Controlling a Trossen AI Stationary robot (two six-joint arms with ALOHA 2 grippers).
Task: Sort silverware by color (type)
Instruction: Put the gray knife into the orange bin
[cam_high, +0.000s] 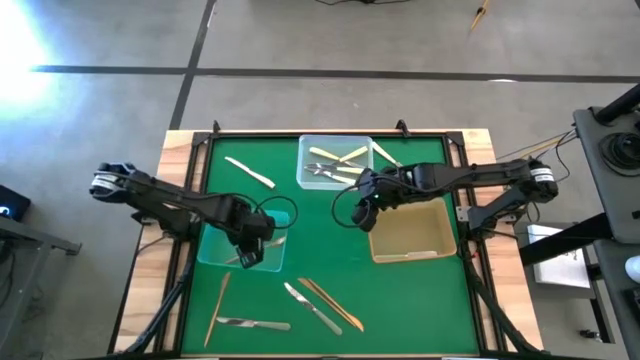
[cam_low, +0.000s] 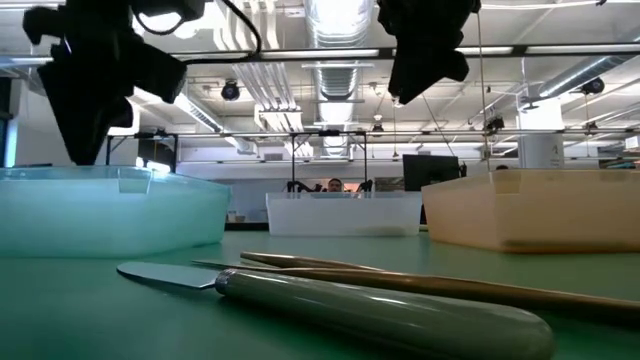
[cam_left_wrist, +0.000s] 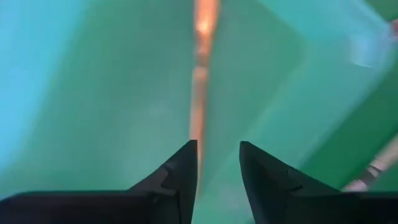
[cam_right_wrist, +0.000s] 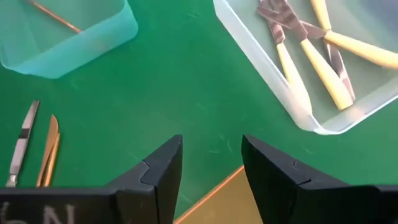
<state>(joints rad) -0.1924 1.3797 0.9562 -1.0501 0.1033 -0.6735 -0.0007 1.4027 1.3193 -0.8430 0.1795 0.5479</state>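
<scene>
Hovering over the translucent teal tray (cam_high: 215, 250), left gripper (cam_left_wrist: 214, 163) parted.

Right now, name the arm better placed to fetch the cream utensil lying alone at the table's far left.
Left. The cream utensil lies on the left arm's side, nearer the left gripper over the teal tray. The right gripper hangs open between the clear tray and tan tray.

I count trays: 3 — clear tray (cam_high: 335, 145), teal tray (cam_high: 215, 245), amber tray (cam_high: 410, 232) | utensils in clear tray: about 4 cream-handled (cam_right_wrist: 311, 65) | coppery utensils in teal tray: 1 (cam_left_wrist: 200, 74) | loose utensils on bench (cam_high: 300, 210): 7 that I can make out | arms: 2
</scene>
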